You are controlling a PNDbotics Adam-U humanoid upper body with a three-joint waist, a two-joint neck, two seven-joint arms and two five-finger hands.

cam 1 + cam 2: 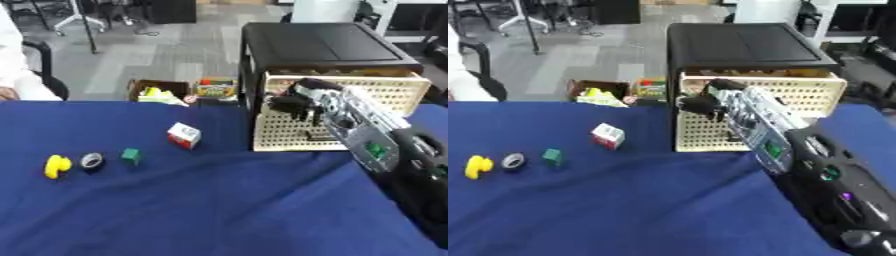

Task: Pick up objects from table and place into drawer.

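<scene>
A cream perforated drawer (385, 90) stands pulled out of the black cabinet (324, 47) at the table's back right. My right hand (296, 104) sits at the top left of the drawer's front panel, its dark fingers pointing left in front of the panel; nothing else shows in it. On the blue cloth to the left lie a white and red cube (184, 135), a small green cube (130, 155), a grey tape roll (91, 160) and a yellow object (56, 166). The drawer's inside is mostly hidden. My left hand does not show.
The blue table (219, 210) has open cloth across its front and middle. Behind its far edge, on the floor, stand a brown cardboard box (157, 91) and a colourful box (215, 87). A person in white sits at the far left edge.
</scene>
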